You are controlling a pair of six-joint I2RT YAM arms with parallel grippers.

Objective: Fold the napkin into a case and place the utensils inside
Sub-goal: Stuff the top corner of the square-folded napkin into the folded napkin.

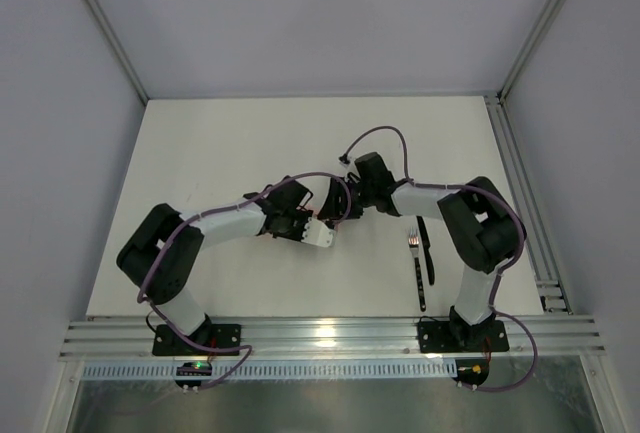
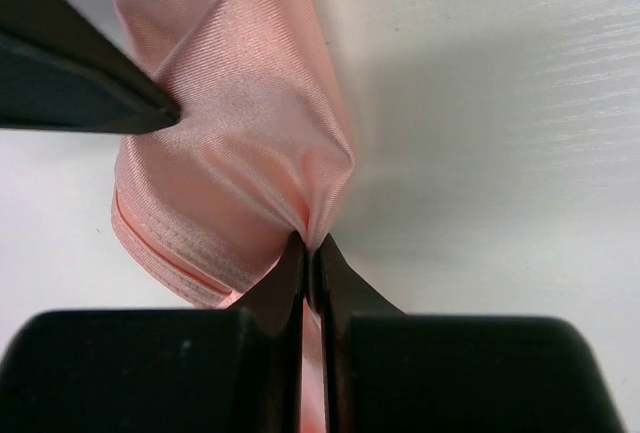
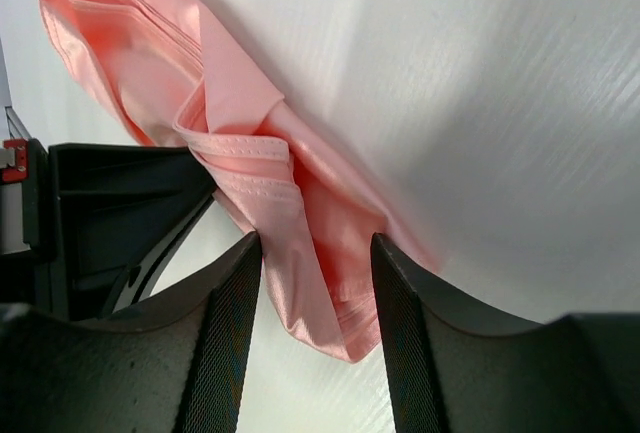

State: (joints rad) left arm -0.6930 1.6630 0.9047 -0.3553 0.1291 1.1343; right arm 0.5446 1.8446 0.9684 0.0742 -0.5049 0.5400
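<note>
Bright, even light is washing the flat white table point(image 1: 250, 153); soft shadows are falling beside blurred black jaws.

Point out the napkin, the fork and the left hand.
napkin point(image 2: 240, 133), left wrist view, middle of the shiny fold.
fork point(image 1: 418, 275), top view, on its dark handle.
left hand point(image 2: 310, 245), left wrist view, between the fingertips pinching the napkin.

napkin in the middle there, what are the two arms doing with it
The partly folded napkin lies in the middle of the table. The left hand is shut, pinching a bunched fold of it. The right hand is open, straddling the layered cloth. The utensils lie apart on the table, not yet inside.
</note>
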